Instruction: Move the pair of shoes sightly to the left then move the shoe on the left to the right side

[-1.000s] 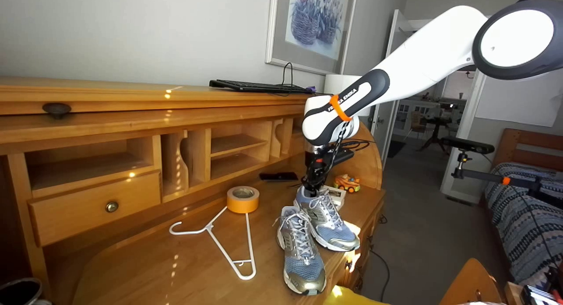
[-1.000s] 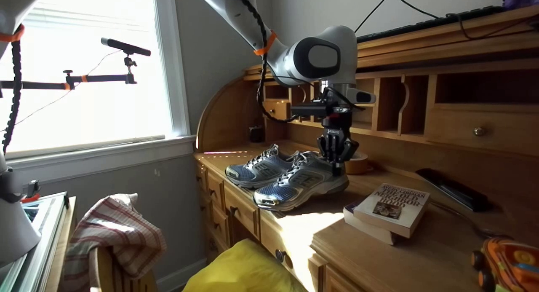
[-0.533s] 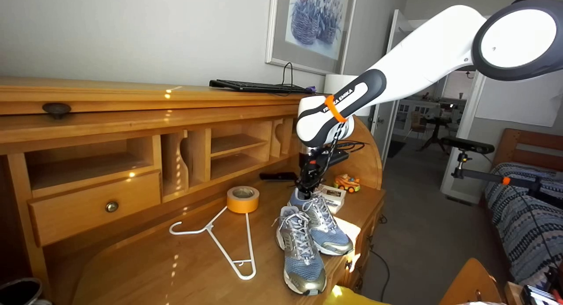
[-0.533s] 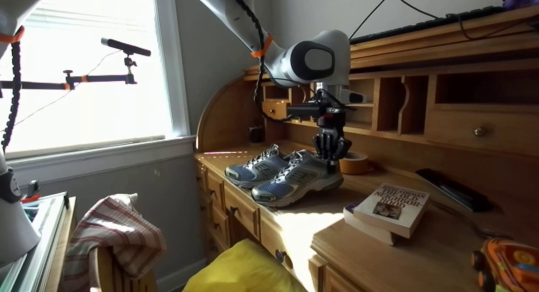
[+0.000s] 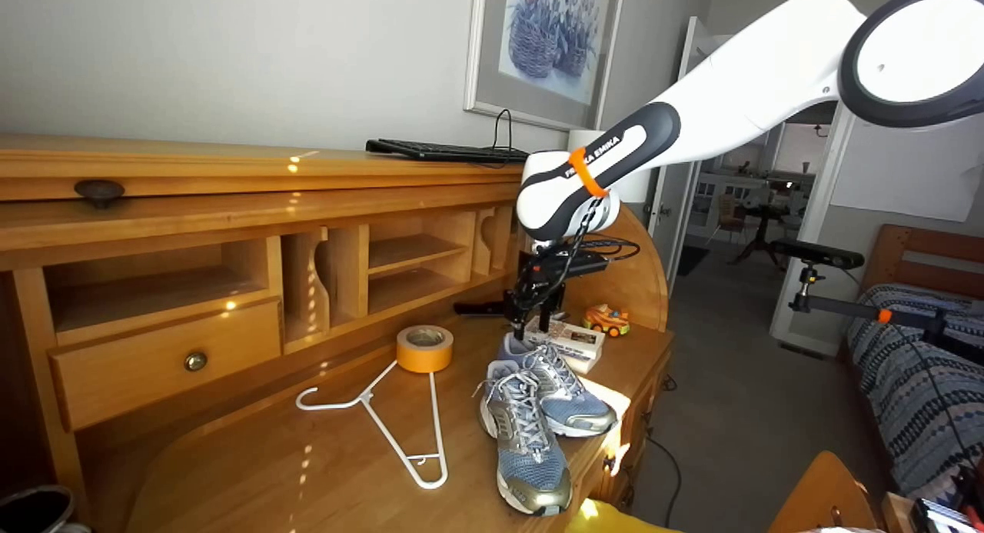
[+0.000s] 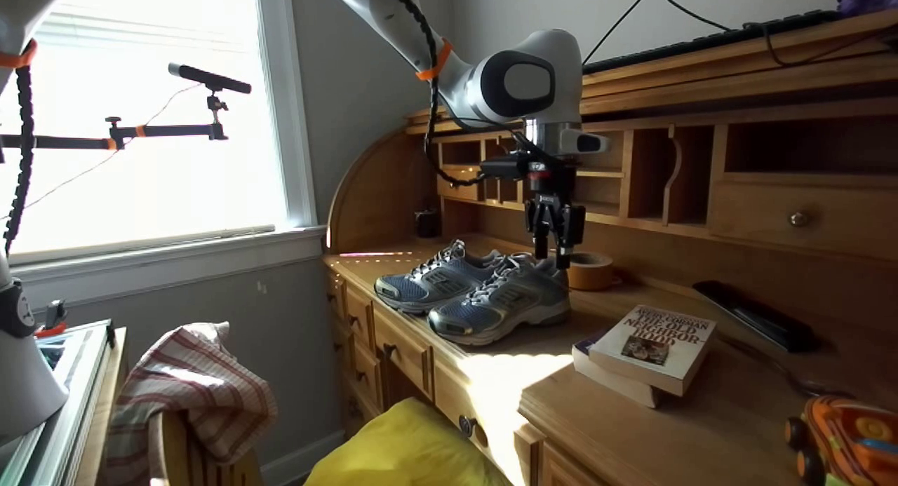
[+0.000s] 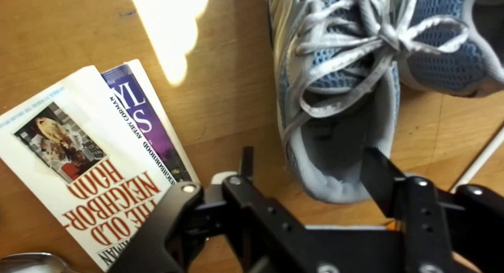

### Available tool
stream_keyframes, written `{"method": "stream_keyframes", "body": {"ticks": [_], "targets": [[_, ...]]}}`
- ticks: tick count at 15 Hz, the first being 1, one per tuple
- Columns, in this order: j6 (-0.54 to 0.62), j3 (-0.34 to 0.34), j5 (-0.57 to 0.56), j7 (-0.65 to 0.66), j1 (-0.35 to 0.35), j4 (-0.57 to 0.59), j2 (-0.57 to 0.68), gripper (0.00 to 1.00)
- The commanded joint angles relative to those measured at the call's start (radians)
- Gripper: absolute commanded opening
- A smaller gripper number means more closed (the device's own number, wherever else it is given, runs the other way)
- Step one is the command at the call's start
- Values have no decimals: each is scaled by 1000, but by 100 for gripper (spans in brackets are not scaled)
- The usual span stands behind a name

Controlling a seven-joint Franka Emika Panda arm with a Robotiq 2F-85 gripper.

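Observation:
The pair of shoes, grey and blue with light laces, stands upright on the wooden desk with toes toward its front edge. In an exterior view the left shoe [image 5: 530, 433] is nearer and the right shoe [image 5: 573, 402] sits close against it. Another exterior view shows the same two as the far shoe [image 6: 435, 279] and the near shoe [image 6: 494, 307]. My gripper [image 6: 552, 263] hangs open just above the heel of the shoe by the books. From the wrist, the gripper [image 7: 308, 150] has its fingers spread wide around that shoe's heel [image 7: 334, 190], holding nothing.
Two stacked books [image 6: 645, 349] lie beside the shoes, with a toy car [image 6: 849, 437] beyond. A yellow tape roll [image 5: 424, 354] and a white hanger [image 5: 384, 425] lie on the opposite side. Desk cubbyholes [image 5: 419, 252] rise behind. A dark flat device [image 6: 754, 314] rests near them.
The shoe by the books was pulled closer to its mate while my gripper was shut on its heel. Since then the jaws have opened and the gripper has risen off the heel.

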Motion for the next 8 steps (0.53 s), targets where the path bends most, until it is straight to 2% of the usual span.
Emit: {"method": "stream_keyframes", "body": {"ticks": [1, 2, 3, 4, 8], "targets": [[48, -14, 45, 81, -1, -75, -64, 73], [57, -21, 52, 101, -2, -80, -68, 57], [67, -27, 62, 126, -4, -85, -70, 57], [85, -35, 75, 158, -5, -93, -70, 51], [139, -75, 113, 305, 5, -133, -64, 18]]}}
